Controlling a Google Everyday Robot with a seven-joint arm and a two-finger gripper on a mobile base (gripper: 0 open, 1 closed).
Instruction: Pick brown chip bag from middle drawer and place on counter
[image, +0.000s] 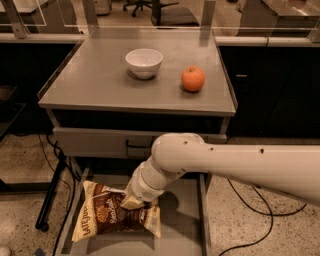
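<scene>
Grey metal counter (95, 85) spans the upper part of the view. Below it the white arm (240, 162) reaches down over the open middle drawer (182, 225) and holds the brown chip bag (112, 217). The bag hangs tilted over the drawer's left side. It looks light, crinkly and slippery, with contents that would crush easily, so the flat sealed top edge is the best place to pinch it. On the counter a white bowl (144, 62) appears empty, and an orange (193, 79) sits just to its right. The gripper (134, 200) is closed on the bag's bunched upper edge.
</scene>
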